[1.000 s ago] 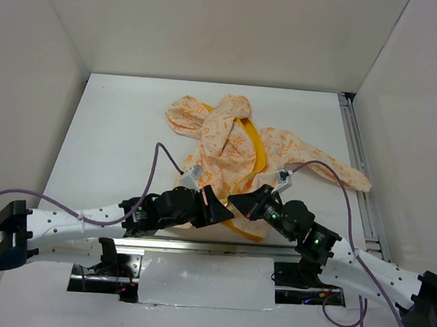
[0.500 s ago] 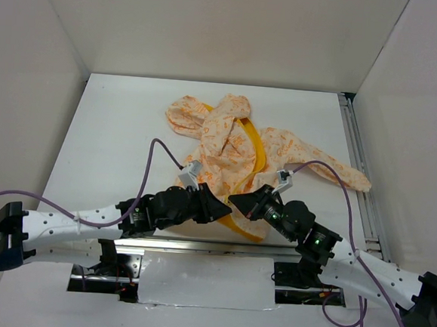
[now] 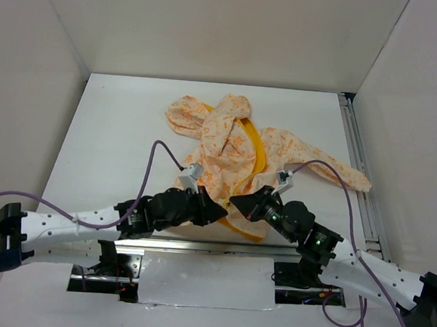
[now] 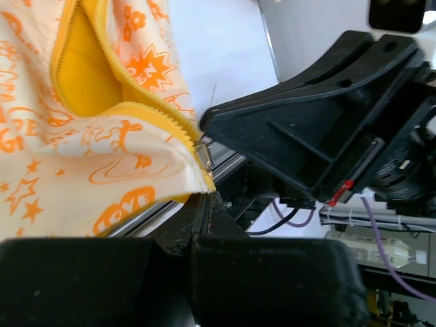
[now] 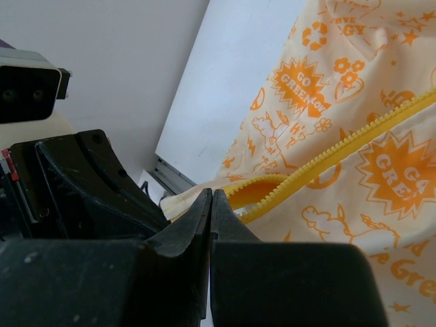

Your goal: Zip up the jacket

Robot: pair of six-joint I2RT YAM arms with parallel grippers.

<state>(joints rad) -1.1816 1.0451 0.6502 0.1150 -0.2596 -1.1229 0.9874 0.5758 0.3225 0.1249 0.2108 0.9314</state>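
The jacket (image 3: 231,153) lies open-fronted on the white counter (image 3: 122,133), hood toward the far wall, one sleeve stretched out to the right, and its hem at the near edge, where both arms meet.

My left pincer (image 3: 221,210) is together, and from its wrist view the tips look clamped on the very corner of the hem, just under the metal zipper end (image 4: 203,155). My right pincer (image 3: 235,202) is together too, but empty, just short of the other front edge where the yellow zipper strip (image 5: 354,139) curls back on itself. The two pincers sit almost touching.

I judge the step in hand to be mating the two bottom ends of the zipper. To do it well I would:
- set both grips low and close to the teeth, so the fabric cannot fold between them;
- flatten the curl in the right-hand strip before bringing the ends together;
- line the ends up side by side rather than at an angle (the left grip holds very little cloth, so a hard tug could slip it free);
- stay clear of the metal rail (image 5: 170,178) at the counter's edge.

As for containers, no bin, box or tray shows in any view.
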